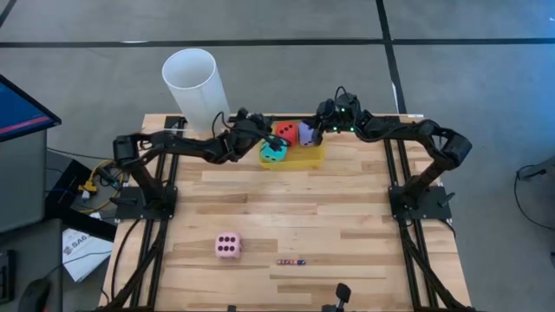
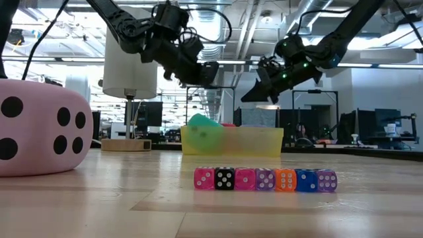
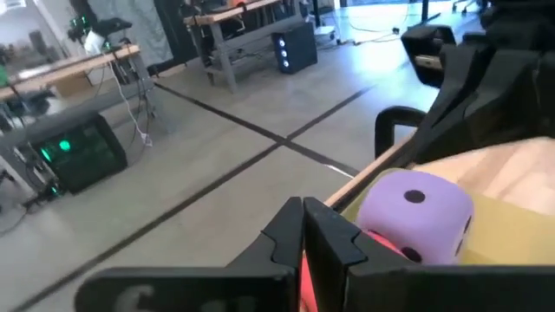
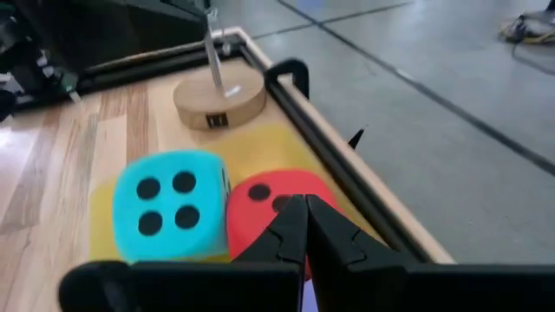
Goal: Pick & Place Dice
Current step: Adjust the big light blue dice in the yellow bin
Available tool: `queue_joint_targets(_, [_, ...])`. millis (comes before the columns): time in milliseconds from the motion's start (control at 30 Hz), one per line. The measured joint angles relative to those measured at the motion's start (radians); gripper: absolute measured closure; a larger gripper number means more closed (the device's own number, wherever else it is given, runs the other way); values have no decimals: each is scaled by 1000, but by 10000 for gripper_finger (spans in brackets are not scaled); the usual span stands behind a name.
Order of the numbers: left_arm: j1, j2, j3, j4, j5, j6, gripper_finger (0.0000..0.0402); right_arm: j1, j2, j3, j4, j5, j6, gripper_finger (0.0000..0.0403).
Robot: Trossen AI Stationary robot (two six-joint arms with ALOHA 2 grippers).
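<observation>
While the soft cyan cube (image 1: 273, 152), red cube (image 1: 284, 132) and purple cube (image 1: 306, 133) sit together in the yellow tray (image 1: 310, 158), both the left gripper (image 1: 260, 130) and right gripper (image 1: 323, 115) hang clenched and empty above it, and the soft pink cube (image 1: 227, 246) sits on the wooden table (image 1: 347, 217).

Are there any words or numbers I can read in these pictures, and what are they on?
"SAG": start of a cut-off word on the white paper sheet on the floor left of the wooden table; the rest is unreadable.
Small dark label on the round wooden base: too blurred to read.
The big soft pink dice, cyan dice, red dice and purple dice: only black pips, no writing.
</observation>
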Motion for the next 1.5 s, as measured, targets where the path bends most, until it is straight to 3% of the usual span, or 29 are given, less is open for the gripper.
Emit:
queue_joint_targets(200, [-29,-103,1,-99,36,57,400,-14,-96,0,-65,-1,0,403])
queue_joint_targets(500, [-66,-207,1,-283,280,29,400,10,-188,1,-175,-35,-50,403])
queue_joint_targets(633, [-74,-224,-4,-364,337,20,400,48,-188,1,-203,-107,-52,403])
queue_joint_targets(833, [-75,-231,-79,-324,428,-35,399,135,-128,1,-191,-108,-128,403])
queue_joint_targets(1167, [-84,-259,-264,-217,431,-172,400,231,-37,2,-84,-104,-146,403])
queue_joint_targets(1300, [-84,-259,-290,-216,429,-214,401,250,-3,2,-85,-36,-132,403])
queue_joint_targets(1500, [-84,-260,-295,-233,287,-243,401,261,93,35,-89,33,-130,403])
